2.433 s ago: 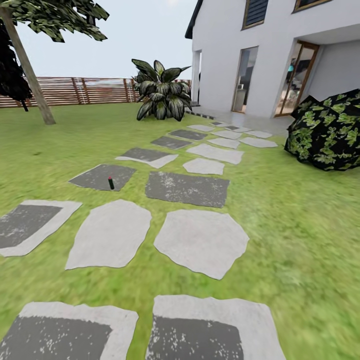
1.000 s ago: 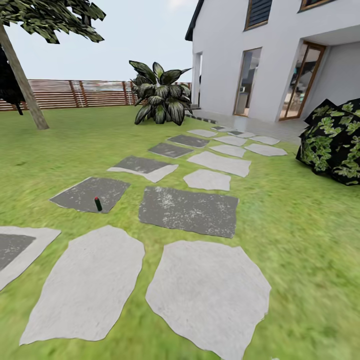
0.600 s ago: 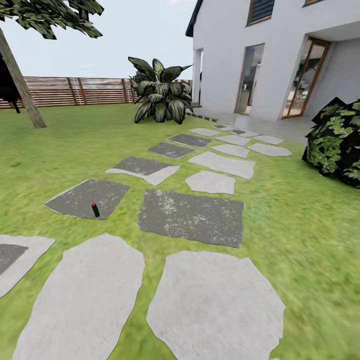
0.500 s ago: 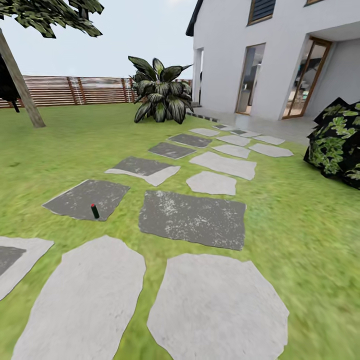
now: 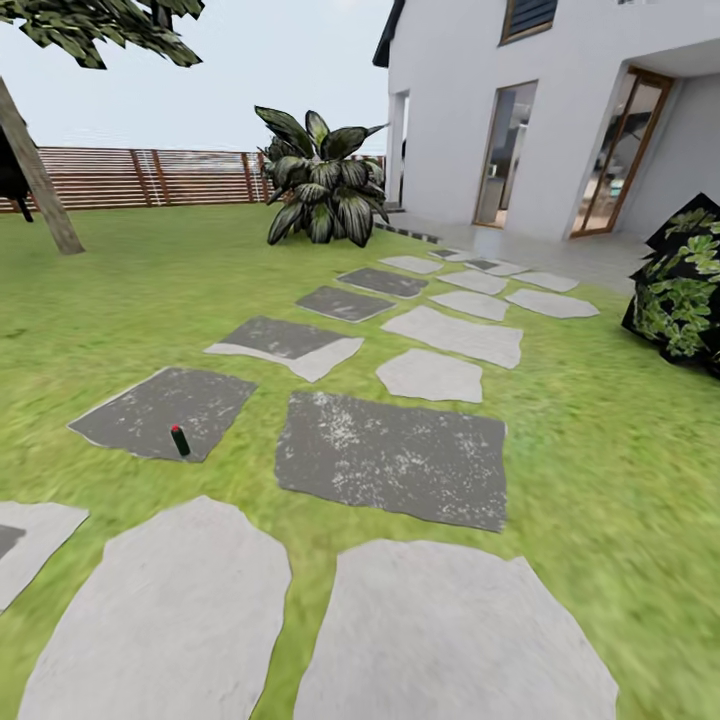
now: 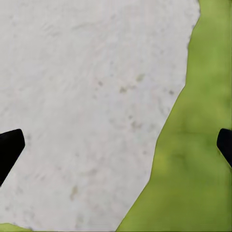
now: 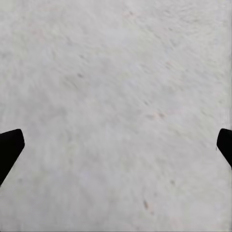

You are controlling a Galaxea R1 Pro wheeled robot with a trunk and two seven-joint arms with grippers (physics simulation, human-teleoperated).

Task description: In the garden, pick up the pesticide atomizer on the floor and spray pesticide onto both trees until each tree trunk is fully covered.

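The pesticide atomizer [image 5: 180, 440], a small dark green can with a red top, stands upright on a dark paving slab [image 5: 160, 410] at the left of the head view. One tree trunk [image 5: 35, 175] leans at the far left by the fence, its foliage [image 5: 100, 25] overhead. In the left wrist view my left gripper [image 6: 116, 147] is open, dark fingertips [image 6: 9, 150] wide apart over a pale slab's edge and grass. My right gripper [image 7: 116, 147] is open too, its fingertips [image 7: 9, 150] apart over pale stone. Nothing is between either pair.
Grey and dark stepping slabs [image 5: 395, 455] run across the lawn to the white house [image 5: 520, 110]. A broad-leaved striped plant [image 5: 320, 190] stands by the wooden fence [image 5: 150, 178]. A round bush [image 5: 685, 290] sits at the right edge.
The whole view has advanced along the paving: slabs, atomizer and bush have slid down and outward in the picture and grown larger. Nothing in the garden itself has moved.
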